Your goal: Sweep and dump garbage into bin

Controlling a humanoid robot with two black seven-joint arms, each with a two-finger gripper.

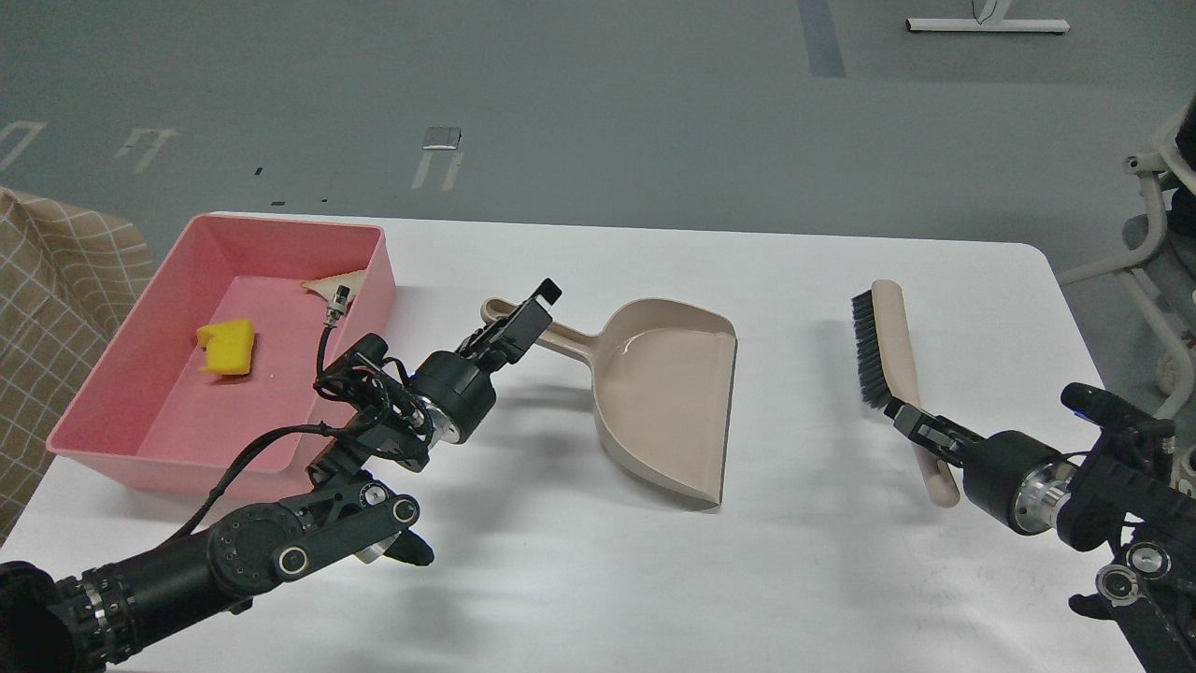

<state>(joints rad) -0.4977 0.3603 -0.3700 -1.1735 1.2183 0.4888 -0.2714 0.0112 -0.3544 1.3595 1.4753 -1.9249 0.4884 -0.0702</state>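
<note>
White table (579, 579) filled most of the view. Pink bin (103, 388) sat at the 10 o'clock corner, both scraps inside it: yellow spongy chunk (227, 347) on the floor toward the bin's 9 o'clock side, bread wedge (334, 280) against the far wall at its 1 o'clock, partly hidden by a cable connector. Beige dustpan (665, 402) lay flat near table centre, empty, mouth toward 3 o'clock, handle running out to 10 o'clock. Brush (892, 374) lay at 3 o'clock, bristles facing 9 o'clock, handle end toward 5. Left gripper (523, 322) sat at the dustpan handle, fingers open just above its end, not clamped on it. Right gripper (920, 430) was at the brush handle's lower part, fingers closed on it.
</note>
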